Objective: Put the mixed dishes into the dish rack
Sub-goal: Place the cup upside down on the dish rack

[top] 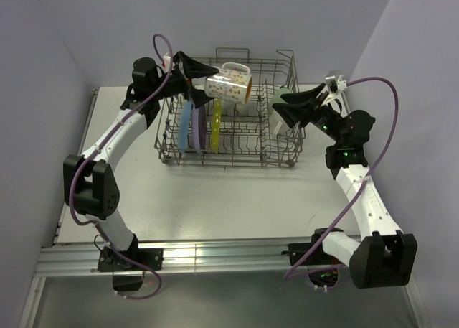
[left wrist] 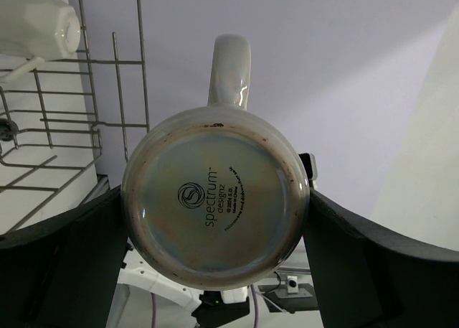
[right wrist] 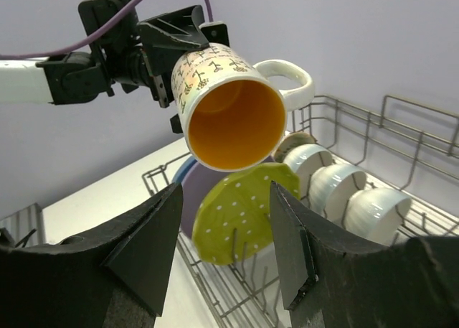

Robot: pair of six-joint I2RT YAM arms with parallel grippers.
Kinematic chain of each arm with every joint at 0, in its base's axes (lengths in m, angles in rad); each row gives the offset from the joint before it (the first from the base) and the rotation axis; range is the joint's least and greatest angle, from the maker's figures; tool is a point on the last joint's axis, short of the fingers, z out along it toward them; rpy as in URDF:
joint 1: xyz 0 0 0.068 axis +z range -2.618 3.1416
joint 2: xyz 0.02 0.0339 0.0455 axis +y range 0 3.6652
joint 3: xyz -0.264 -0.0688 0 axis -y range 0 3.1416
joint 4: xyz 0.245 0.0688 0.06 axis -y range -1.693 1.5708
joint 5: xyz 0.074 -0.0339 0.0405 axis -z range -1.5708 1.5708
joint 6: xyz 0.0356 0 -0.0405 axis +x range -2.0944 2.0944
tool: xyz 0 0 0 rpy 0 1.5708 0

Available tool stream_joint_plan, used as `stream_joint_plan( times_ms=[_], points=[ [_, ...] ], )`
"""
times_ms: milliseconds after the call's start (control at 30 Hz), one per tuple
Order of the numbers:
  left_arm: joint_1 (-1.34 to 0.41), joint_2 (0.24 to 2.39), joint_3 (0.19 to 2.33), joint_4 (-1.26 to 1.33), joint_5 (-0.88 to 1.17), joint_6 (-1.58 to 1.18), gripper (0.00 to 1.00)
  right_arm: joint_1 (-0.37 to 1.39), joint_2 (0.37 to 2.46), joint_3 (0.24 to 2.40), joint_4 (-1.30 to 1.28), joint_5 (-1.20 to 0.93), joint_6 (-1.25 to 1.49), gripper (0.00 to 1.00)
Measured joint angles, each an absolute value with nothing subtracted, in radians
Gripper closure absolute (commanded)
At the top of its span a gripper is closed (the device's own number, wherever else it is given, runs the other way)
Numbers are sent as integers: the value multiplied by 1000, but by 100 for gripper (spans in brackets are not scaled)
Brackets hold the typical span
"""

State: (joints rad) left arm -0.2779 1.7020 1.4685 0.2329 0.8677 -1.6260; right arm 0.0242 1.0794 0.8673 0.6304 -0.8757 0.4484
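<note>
The left jaws gripped the mug (top: 229,84) by its base above the rack (top: 247,138). The right jaws were partly open, holding nothing.

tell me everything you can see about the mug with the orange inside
The mug is glossy ceramic, cream outside with small dark motifs, orange inside, empty, with a white loop handle. Its base carries a printed maker's stamp. The left gripper clamps it near the base, holding it on its side above the dish rack.

Left white-and-black arm (top: 115,138) extended forward, wrist raised. Its black two-finger gripper (top: 203,80) is clamped on the base of the patterned orange-inside cup (top: 231,86). Right arm (top: 362,191) reaches forward, gripper (top: 281,113) fingers spread apart.
</note>
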Motion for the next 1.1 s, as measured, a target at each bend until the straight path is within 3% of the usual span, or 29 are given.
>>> stream_joint_plan(
  times_ms=[567, 1100],
  points=[
    [-362, 1876, 1759, -157, 762, -1320, 100, -95, 1077, 870, 624, -849, 494, 41],
    [-448, 1991, 1869, -267, 709, -1247, 100, -110, 1084, 882, 584, -846, 492, 41]
  ],
)
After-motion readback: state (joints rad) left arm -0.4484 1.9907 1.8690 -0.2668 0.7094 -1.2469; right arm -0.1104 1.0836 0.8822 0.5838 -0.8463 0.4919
